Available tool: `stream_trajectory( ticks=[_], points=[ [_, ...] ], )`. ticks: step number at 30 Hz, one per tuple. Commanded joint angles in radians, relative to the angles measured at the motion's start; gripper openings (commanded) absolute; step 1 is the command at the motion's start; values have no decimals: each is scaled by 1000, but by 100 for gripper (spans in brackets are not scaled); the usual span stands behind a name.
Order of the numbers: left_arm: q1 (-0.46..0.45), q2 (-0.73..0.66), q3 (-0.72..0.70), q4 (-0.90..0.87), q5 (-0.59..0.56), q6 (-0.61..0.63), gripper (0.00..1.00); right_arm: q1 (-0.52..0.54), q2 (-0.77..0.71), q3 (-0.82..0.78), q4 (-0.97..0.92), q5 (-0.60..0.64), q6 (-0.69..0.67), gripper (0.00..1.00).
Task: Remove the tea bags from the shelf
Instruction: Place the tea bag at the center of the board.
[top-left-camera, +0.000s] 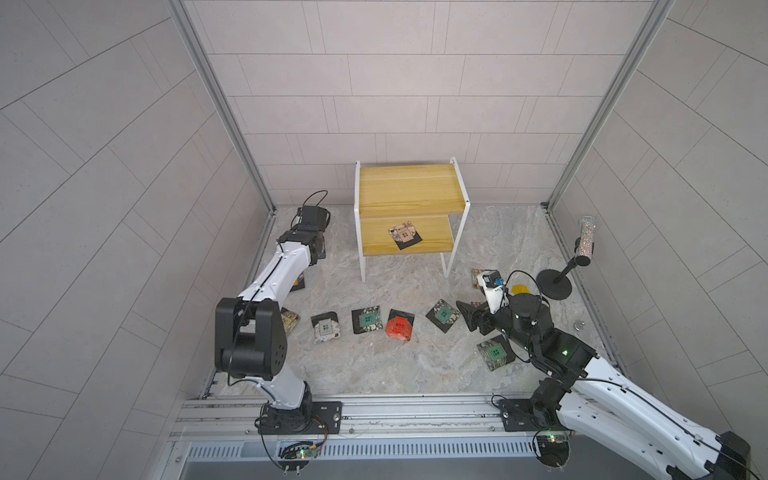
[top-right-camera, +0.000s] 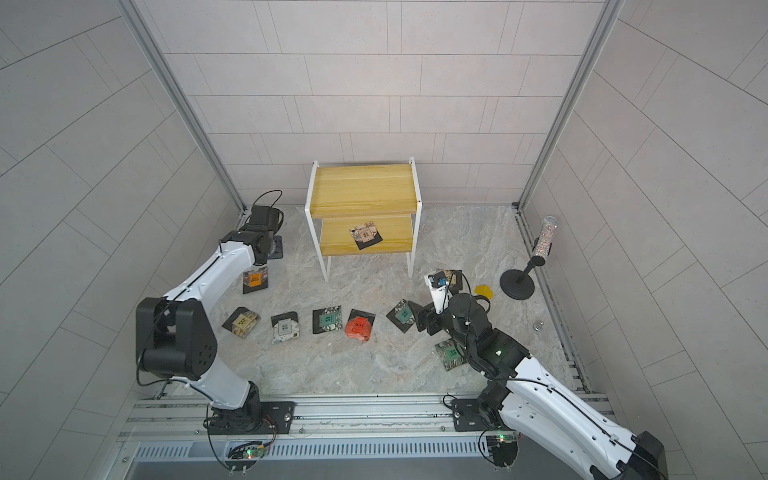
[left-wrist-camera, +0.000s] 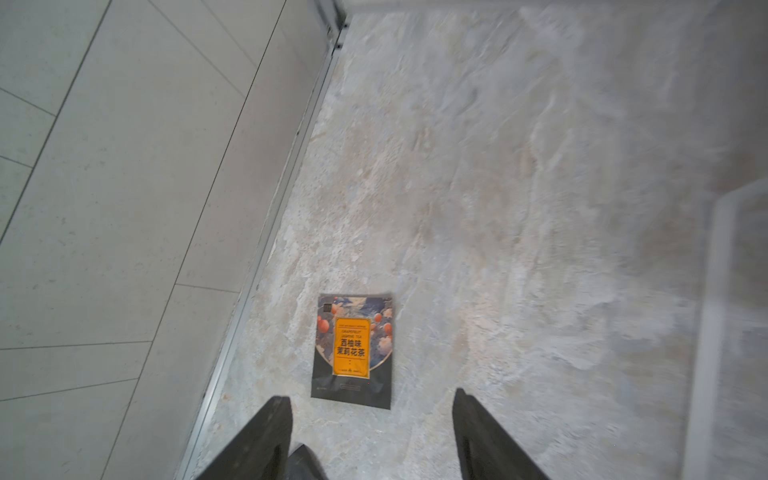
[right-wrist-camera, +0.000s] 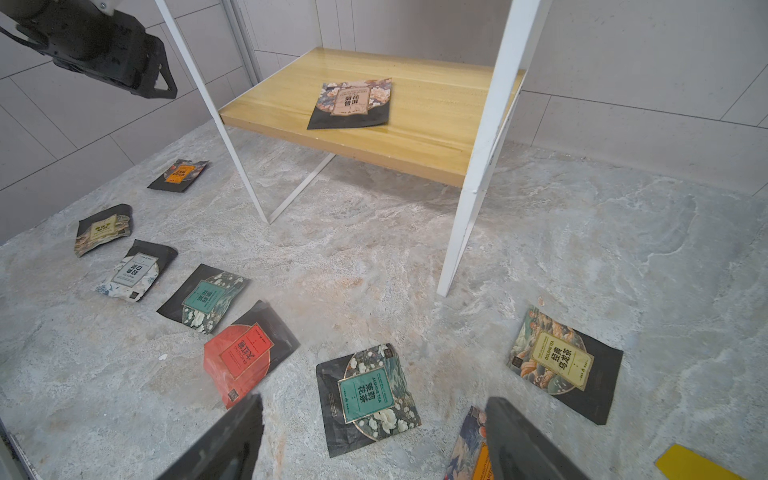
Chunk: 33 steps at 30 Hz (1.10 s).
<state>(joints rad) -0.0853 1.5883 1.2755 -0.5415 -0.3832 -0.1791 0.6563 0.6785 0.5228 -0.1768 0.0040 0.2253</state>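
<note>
The shelf (top-left-camera: 409, 183) stands at the back; its top board is bare. One tan-labelled tea bag (top-left-camera: 404, 235) (right-wrist-camera: 353, 102) lies on the lower board. Several other tea bags lie on the floor, among them a white one (top-left-camera: 326, 327), a red one (top-left-camera: 400, 325) and a green one (top-left-camera: 494, 353). My left gripper (left-wrist-camera: 370, 395) hangs open and empty near the left wall, above an orange-labelled tea bag (left-wrist-camera: 352, 349) lying flat on the floor. My right gripper (top-left-camera: 465, 318) (right-wrist-camera: 374, 400) is open and empty, low over a teal tea bag (right-wrist-camera: 365, 395).
A black stand (top-left-camera: 555, 282) carrying a glittery cylinder (top-left-camera: 586, 241) stands at the right wall, with a yellow wedge (top-left-camera: 520, 289) beside it. A small metal piece (top-left-camera: 579, 326) lies near the right rail. Walls close three sides.
</note>
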Motion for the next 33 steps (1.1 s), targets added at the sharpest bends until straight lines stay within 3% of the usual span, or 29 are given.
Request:
stream_trajectory(
  ticks=[1,16,26,33],
  points=[
    [-15,-94,-65,78,100,13,72,1,-17,31,-22,-6,5,87],
    [-200,-443,-280,244,296,149,77,-9,-15,60,-32,-3,3,88],
    [-360,-624,-381,276,333,251,79,-21,-10,68,-33,-4,20,89],
    [-531,-679,-465,388,318,386,82,-43,-17,72,-33,4,22,89]
  ],
)
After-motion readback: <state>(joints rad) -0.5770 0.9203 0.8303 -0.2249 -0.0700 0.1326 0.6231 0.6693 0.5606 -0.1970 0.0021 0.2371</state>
